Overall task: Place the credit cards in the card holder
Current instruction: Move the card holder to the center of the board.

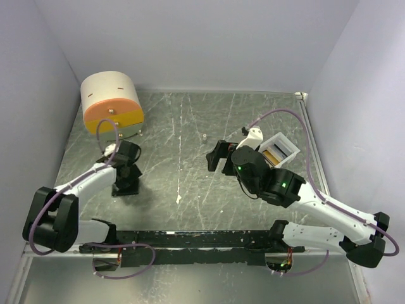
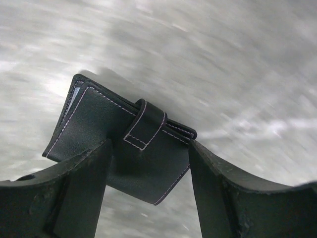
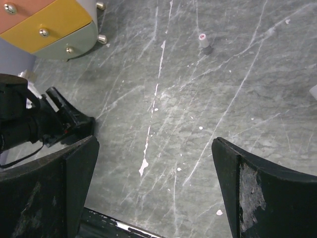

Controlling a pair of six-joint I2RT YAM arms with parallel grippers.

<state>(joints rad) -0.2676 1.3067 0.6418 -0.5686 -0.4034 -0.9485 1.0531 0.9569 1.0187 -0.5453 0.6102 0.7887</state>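
Note:
The card holder (image 2: 99, 124), a black folded wallet with pale stitching and a strap, hangs between the fingers of my left gripper (image 2: 148, 158), which is shut on it above the blurred table. Its right side meets one finger, and its left part sticks out past the other. In the top view my left gripper (image 1: 124, 183) points down at the left of the table, below the drawer box. The credit cards (image 1: 273, 154), with a gold-orange one on top, lie in the white tray (image 1: 288, 147) at the right. My right gripper (image 1: 218, 158) stands open left of the tray, with nothing between its fingers (image 3: 79, 168).
A round cream-and-orange drawer box (image 1: 111, 101) stands at the back left and also shows as the drawer box (image 3: 44, 25) in the right wrist view. A small white peg (image 1: 205, 135) sits mid-table. Walls close in on the left, back and right.

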